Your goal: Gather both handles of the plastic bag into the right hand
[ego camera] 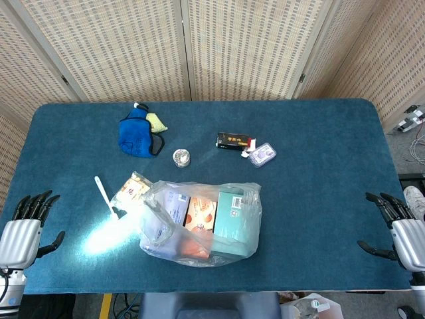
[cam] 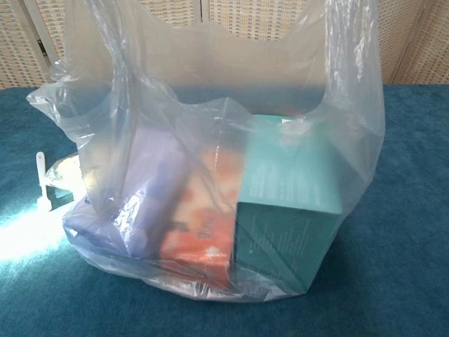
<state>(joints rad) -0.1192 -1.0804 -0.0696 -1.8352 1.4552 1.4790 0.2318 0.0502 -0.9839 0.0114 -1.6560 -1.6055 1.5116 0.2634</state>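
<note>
A clear plastic bag [ego camera: 199,222] stands near the table's front edge, holding a teal box [ego camera: 232,216], an orange box [ego camera: 199,219] and a purple pack. In the chest view the bag [cam: 210,175] fills the frame, its two handles [cam: 119,42] rising at left and right [cam: 347,42] of an open mouth. My left hand [ego camera: 26,229] hovers over the table's front left corner, fingers spread, holding nothing. My right hand [ego camera: 398,226] hovers over the front right edge, also open and far from the bag. Neither hand shows in the chest view.
A blue pouch [ego camera: 138,136] with a yellow item lies at the back left. A small round tin [ego camera: 181,157], a black box [ego camera: 234,141] and a lilac blister pack [ego camera: 262,155] lie mid-table. A white spoon [ego camera: 106,197] and a snack packet [ego camera: 129,191] lie left of the bag.
</note>
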